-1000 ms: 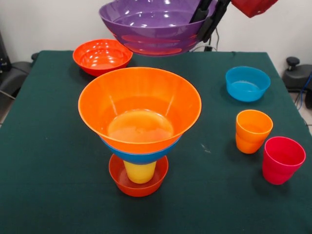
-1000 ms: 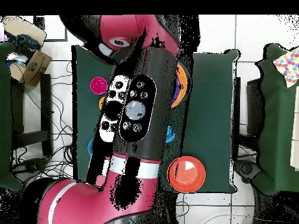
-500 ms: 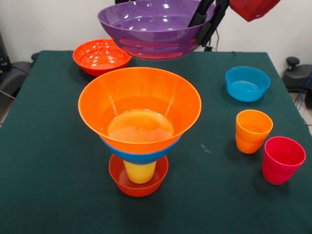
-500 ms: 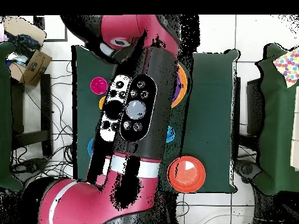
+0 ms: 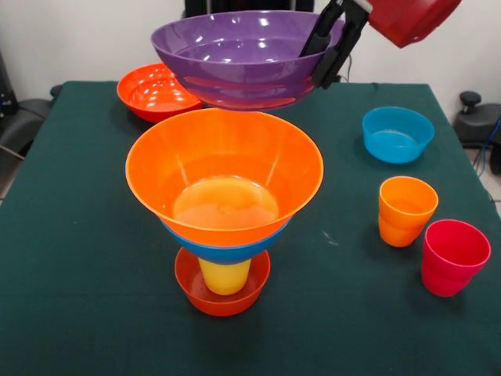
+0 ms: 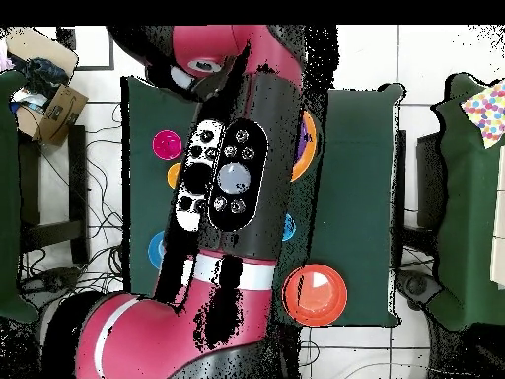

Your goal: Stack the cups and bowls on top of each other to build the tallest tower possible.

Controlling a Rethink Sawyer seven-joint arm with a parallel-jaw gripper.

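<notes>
My gripper [image 5: 315, 64] is shut on the right rim of the purple bowl [image 5: 235, 55], one finger inside and one outside. It holds the bowl in the air just above the far rim of the tower. The tower [image 5: 225, 204] has a small red-orange bowl [image 5: 223, 299] at the bottom, then a yellow cup [image 5: 225, 276], a large blue bowl [image 5: 227, 254] and a large light orange bowl [image 5: 225, 168] on top. A medium red-orange bowl [image 5: 153, 92] [image 6: 314, 293], a teal-blue bowl [image 5: 397, 135], an orange cup [image 5: 405, 210] and a pinkish red cup [image 5: 454, 256] stand loose. The blue cup is hidden.
The green table [image 5: 94, 313] bears everything. In the overhead view the arm [image 6: 232, 188] covers most of the table; the pinkish red cup [image 6: 166, 145] and the teal-blue bowl [image 6: 156, 247] show at its left. Black equipment stands beside the table.
The purple bowl in my gripper has come down and nearer the front camera, to just above the tower's far rim. Nothing on the table has moved.
</notes>
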